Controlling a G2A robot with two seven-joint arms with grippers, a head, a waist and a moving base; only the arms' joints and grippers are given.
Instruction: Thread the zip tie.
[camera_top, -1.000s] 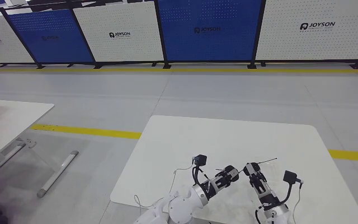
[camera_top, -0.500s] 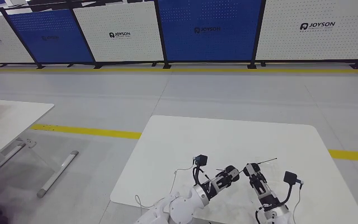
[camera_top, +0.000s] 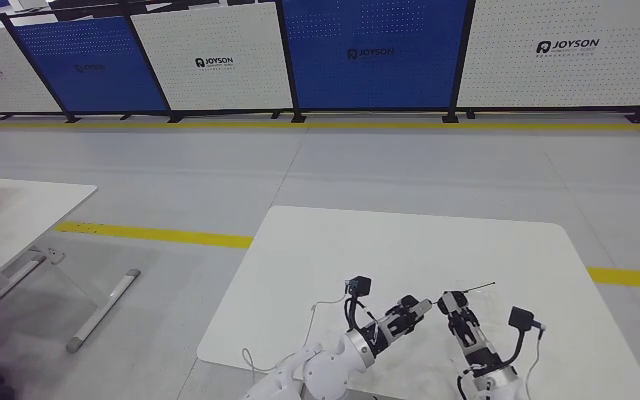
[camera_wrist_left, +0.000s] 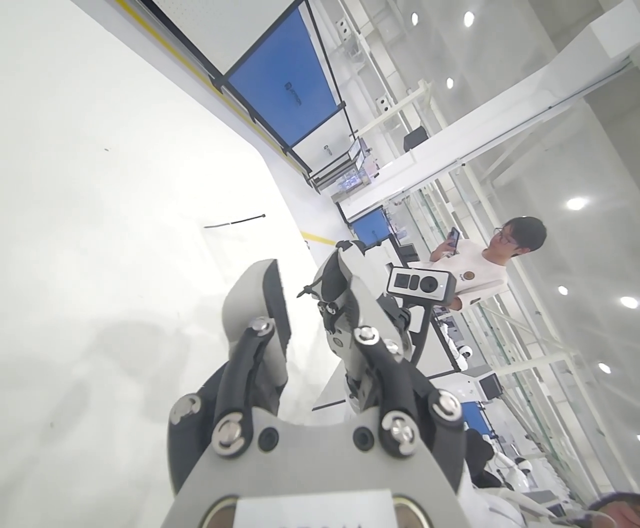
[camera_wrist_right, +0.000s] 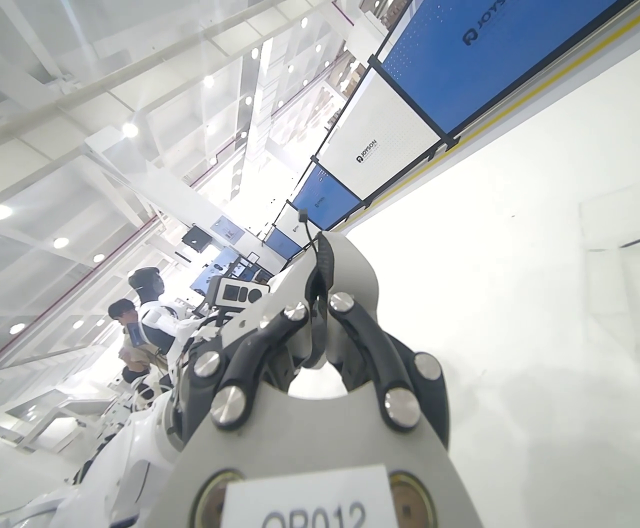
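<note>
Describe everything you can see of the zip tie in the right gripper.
The zip tie is a thin black plastic-looking strap with a small square head at its free end. The right gripper is shut on it; the head end sticks out beyond it, slightly bent, above the white table. Its other end is hidden.

The bench (camera_top: 400, 250) is a white, rectangular top with rounded corners and a plain, even surface. One thin black zip tie (camera_top: 479, 288) lies flat on it. In the top view the tie sits in the near half of the bench, right of centre and away from every edge. It runs nearly straight, at a slight slant to the near edge.
</note>
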